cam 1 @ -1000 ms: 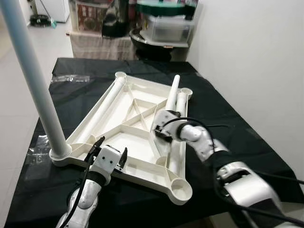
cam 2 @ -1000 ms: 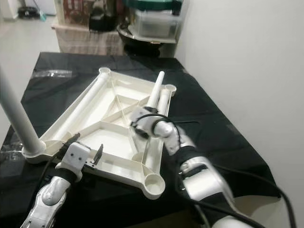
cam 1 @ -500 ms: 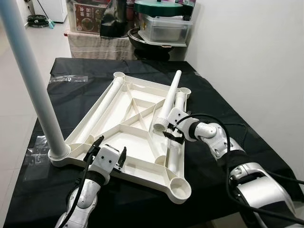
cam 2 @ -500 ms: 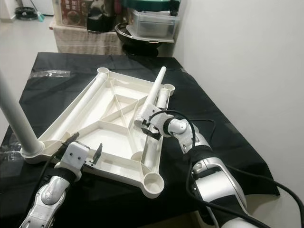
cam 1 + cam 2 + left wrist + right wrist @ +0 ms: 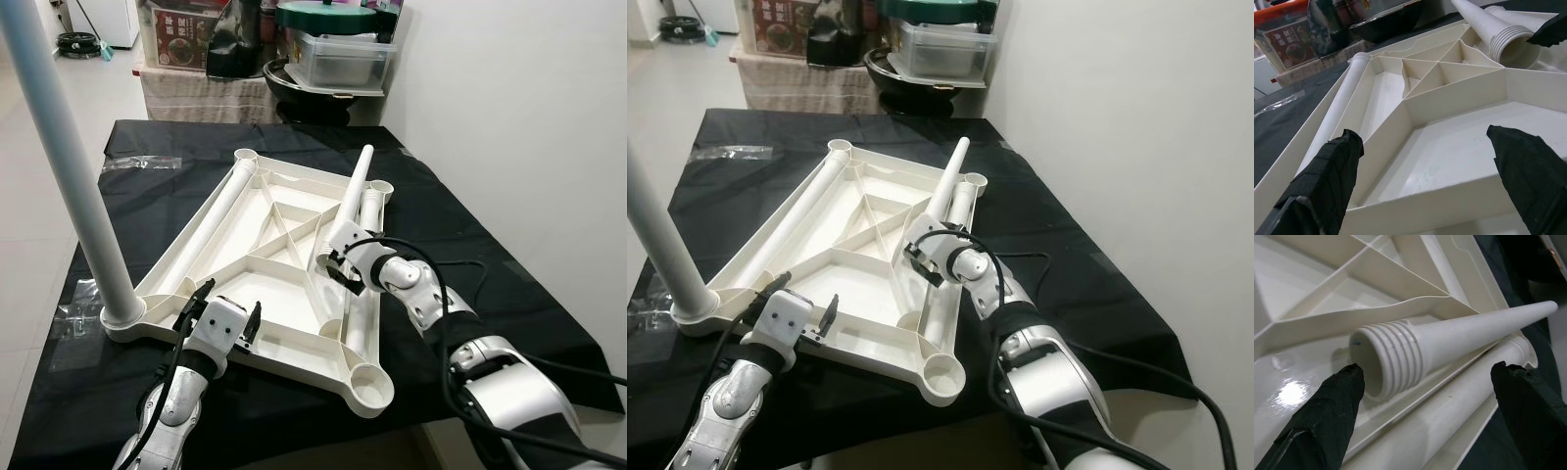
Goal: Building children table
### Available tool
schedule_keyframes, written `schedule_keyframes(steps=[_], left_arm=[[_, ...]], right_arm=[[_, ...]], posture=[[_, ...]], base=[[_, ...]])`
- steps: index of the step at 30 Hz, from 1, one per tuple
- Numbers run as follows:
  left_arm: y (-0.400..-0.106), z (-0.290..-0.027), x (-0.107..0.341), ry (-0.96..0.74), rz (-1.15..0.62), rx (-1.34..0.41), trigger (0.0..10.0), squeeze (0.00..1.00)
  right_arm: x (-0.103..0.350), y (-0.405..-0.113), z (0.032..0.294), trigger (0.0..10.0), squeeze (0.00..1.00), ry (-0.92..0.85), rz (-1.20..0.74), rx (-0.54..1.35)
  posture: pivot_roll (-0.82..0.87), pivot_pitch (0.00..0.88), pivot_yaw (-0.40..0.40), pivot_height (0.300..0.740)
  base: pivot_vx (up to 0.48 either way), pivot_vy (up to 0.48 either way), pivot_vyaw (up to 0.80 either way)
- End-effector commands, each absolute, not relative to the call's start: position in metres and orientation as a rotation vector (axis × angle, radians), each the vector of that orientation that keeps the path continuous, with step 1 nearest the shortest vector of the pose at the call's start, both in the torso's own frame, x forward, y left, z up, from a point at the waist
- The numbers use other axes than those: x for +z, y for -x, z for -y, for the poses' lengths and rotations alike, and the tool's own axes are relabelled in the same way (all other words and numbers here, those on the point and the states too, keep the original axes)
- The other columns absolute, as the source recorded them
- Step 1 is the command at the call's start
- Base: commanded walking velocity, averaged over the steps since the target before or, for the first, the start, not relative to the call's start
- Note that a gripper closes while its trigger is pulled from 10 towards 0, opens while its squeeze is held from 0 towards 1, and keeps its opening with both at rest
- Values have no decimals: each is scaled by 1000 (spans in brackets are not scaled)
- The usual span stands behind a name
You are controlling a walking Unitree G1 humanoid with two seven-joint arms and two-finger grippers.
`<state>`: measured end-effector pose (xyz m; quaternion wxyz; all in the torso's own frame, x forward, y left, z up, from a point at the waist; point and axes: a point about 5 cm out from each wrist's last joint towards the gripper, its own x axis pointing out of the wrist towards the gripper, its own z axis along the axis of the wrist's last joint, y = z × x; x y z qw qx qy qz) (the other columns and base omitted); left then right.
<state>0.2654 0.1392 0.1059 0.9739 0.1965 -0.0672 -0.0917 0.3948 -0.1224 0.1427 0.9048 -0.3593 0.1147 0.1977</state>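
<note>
Left eye view looks down on a bench draped in a black cloth (image 5: pixel 490 245), on which the cream plastic tabletop (image 5: pixel 265 264) of a children's table lies upside down, its ribbed underside facing up and a round socket (image 5: pixel 372 389) at each corner. One pale leg (image 5: pixel 69 166) already stands upright in the corner socket at the robot's near left. A second leg (image 5: pixel 217 211) lies flat along the tabletop's left edge, and a third leg (image 5: pixel 367 294) lies flat along the right edge. A fourth, tapered leg (image 5: pixel 351 201) rests at a slant over the right side of the tabletop, threaded open end toward the robot and narrow tip pointing away, raised above the far right corner. The right gripper (image 5: pixel 338 266) sits at that threaded end; in the right wrist view its two black fingers (image 5: pixel 1327 416) are spread wide, one on each side of the threaded end (image 5: pixel 1383 357), and neither pad appears to touch it. The left gripper (image 5: pixel 223 315) hangs over the tabletop's near edge, close to the standing leg, with its jaws wide open and holding nothing; the left wrist view looks along its fingers (image 5: pixel 1327 186) across the ribs. A strip of clear tape lies on the cloth at the far left, and storage boxes (image 5: pixel 338 59) stand beyond the bench.
</note>
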Motion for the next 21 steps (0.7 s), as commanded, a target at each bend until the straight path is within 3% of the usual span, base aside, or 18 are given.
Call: schedule_keyframes(steps=[1,14,15,16,17,18,19,20,21], left_arm=[[-262,-138,92,-401,68,-199,10000,0],[-263,-137,92,-400,68,-201,10000,0],[-263,-136,92,-400,69,-201,10000,0],[-263,-136,92,-400,69,-201,10000,0],[-264,-136,93,-401,71,-201,10000,0],[-264,-136,93,-401,71,-201,10000,0],[-264,-136,93,-401,72,-200,10000,0],[-264,-136,93,-401,72,-200,10000,0],[-264,-135,95,-404,80,-198,10000,0]], right_arm=[[144,-397,128,10000,1000,761,-252,363],[139,-395,115,10000,980,718,-256,332],[136,-394,111,10000,906,704,-261,336],[136,-394,111,10000,906,704,-261,336],[133,-393,107,10000,561,688,-266,333],[133,-393,107,10000,561,688,-266,333],[131,-392,105,10000,392,679,-270,328],[131,-392,105,10000,392,679,-270,328],[128,-391,102,10000,0,670,-279,299]], posture=[[67,0,-163,740],[65,0,-163,740],[69,0,-164,740],[69,0,-164,740],[77,0,-167,740],[77,0,-167,740],[80,0,-168,740],[80,0,-168,740],[90,0,-171,740]], base=[[0,0,0],[0,0,0],[0,0,0],[0,0,0],[0,0,0],[0,0,0],[0,0,0],[0,0,0],[0,0,0]])
